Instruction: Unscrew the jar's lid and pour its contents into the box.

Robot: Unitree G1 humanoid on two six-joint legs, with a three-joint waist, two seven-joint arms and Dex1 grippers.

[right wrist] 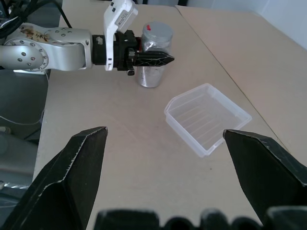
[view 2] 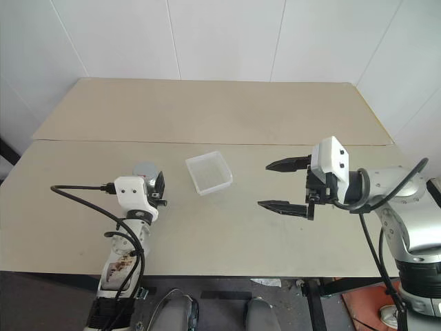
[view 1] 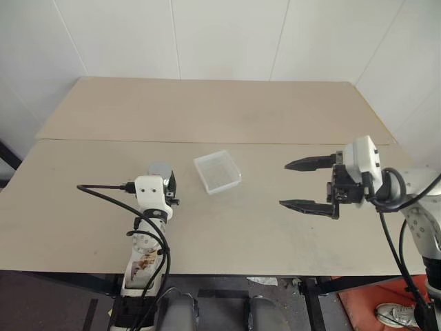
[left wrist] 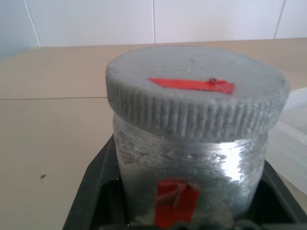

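Two black fingers of our left gripper (right wrist: 152,59) clamp the jar (left wrist: 189,175) low on its stiff, slick-looking wall, left of the box (view 1: 218,172). Our right gripper (view 1: 303,185) hangs spread; we judge the ribbed lid (left wrist: 196,91) the best hold for twisting.

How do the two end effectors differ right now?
The left end effector is shut on the jar, which stands on the table; the right end effector is open and holds nothing. The left points forward, the right points sideways toward the box. Both have black fingers.
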